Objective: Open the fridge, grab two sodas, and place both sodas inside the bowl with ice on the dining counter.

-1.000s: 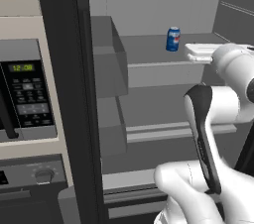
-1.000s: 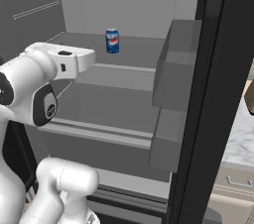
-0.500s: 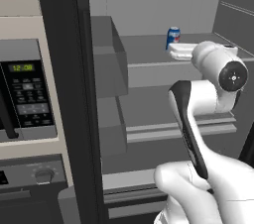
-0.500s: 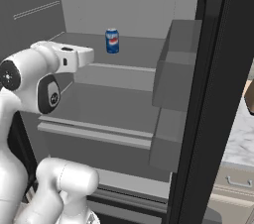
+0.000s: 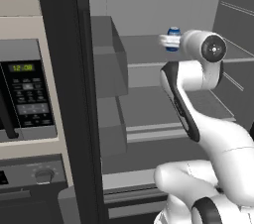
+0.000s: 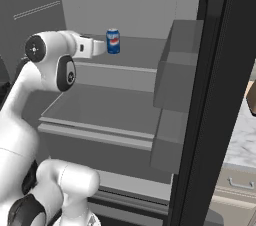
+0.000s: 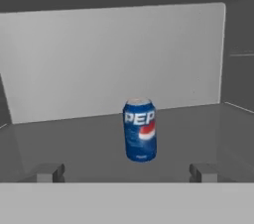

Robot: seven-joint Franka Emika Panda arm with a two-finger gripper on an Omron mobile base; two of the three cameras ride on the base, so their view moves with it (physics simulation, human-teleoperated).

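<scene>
Fridge shelf [image 7: 74, 139]: soda [image 7: 140, 130] ahead of claw [image 7: 126, 172]

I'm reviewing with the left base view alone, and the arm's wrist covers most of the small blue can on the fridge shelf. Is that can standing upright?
Observer: Yes. In the hand view the blue and white soda can stands upright on the grey fridge shelf, with its label facing the camera.
Operator: Is the pincer closed on it?
Observer: No. The pincer is open. Its fingertips stop short of the can, clear of it.
Operator: What lies right of that shelf?
Observer: The right base view shows grey door bins on the open black fridge door.
</scene>
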